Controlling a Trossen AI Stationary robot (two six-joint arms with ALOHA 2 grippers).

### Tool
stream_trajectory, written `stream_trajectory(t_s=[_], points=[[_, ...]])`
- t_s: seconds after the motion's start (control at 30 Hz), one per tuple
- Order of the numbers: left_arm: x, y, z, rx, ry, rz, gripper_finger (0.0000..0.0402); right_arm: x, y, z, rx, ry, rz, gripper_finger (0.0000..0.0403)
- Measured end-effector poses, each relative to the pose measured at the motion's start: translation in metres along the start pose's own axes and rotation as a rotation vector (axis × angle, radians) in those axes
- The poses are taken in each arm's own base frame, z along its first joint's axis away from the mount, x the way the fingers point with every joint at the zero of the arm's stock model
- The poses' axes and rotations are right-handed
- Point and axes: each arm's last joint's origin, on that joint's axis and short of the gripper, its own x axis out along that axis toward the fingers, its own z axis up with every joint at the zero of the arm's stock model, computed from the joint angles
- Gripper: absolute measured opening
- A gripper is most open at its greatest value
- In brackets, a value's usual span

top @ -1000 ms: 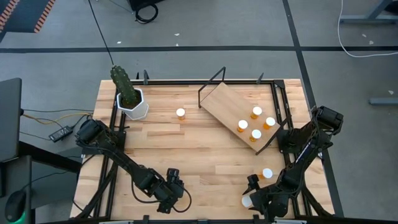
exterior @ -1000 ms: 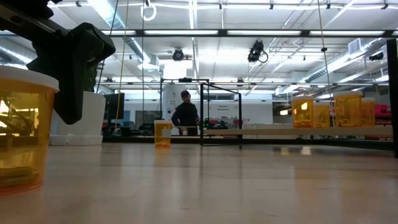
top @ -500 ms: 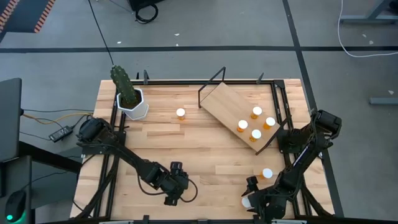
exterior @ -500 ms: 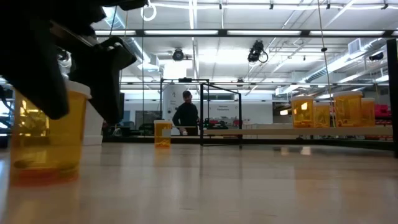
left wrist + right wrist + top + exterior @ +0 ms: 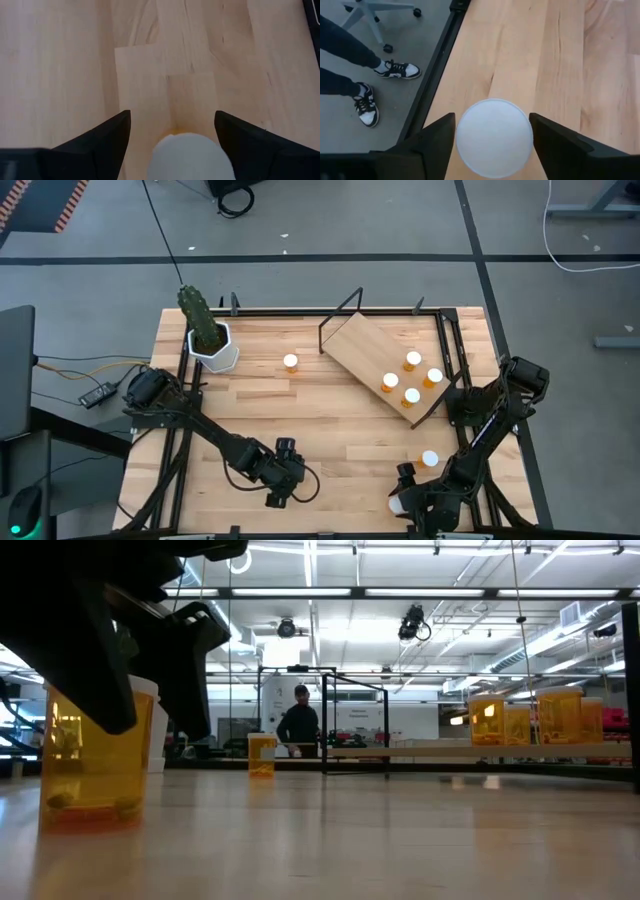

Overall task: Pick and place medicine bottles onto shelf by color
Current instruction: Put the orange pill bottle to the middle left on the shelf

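Four bottles [image 5: 411, 378] on shelf [image 5: 358, 342] — four elsewhere on table [image 5: 330, 430].

8 bottles [image 5: 290, 362], 1 shelf [image 5: 362, 350], 1 cactus pot [image 5: 214, 348], 2 arms [image 5: 200, 435]

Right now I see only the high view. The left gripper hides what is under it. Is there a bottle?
Observer: Yes. In the low view an amber bottle stands upright on the table, right at the left gripper.
Operator: I see a white cap at the right gripper. Is it centred there?
Observer: Yes. In the right wrist view the cap sits in the middle of the right gripper.
Operator: Is somebody near that side?
Observer: The same view shows a person's shoes on the floor, just beyond the table's edge.
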Motion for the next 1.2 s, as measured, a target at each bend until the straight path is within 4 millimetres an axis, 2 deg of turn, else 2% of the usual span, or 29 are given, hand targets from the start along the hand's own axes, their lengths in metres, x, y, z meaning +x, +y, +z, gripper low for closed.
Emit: stream_trajectory(t_s=[0.27, 0.47, 0.6, 0.8, 1.03, 1.2], points=[[0.001, 0.004, 0.001, 0.001, 0.001, 0.006, 0.0293, 0.0, -0.001, 0.001, 0.038, -0.004, -0.007, 0.0223], [0.004, 0.018, 0.007, 0.011, 0.002, 0.028, 0.0293, 0.004, -0.012, 0.014, 0.103, -0.066, -0.09, 0.0228], [0.007, 0.036, 0.013, 0.036, 0.004, 0.054, 0.0293, 0.007, -0.024, 0.039, 0.161, -0.097, -0.141, 0.0229], [0.012, 0.066, 0.021, 0.148, 0.015, 0.097, 0.0293, -0.002, -0.052, 0.093, 0.271, -0.103, -0.334, 0.0227], [0.015, 0.096, 0.026, 0.114, 0.024, 0.14, 0.0293, -0.039, -0.095, 0.144, 0.4, -0.07, -0.664, 0.0228], [0.016, 0.107, 0.028, 0.089, 0.026, 0.155, 0.0293, -0.068, -0.133, 0.166, 0.511, -0.047, -0.849, 0.0228]])
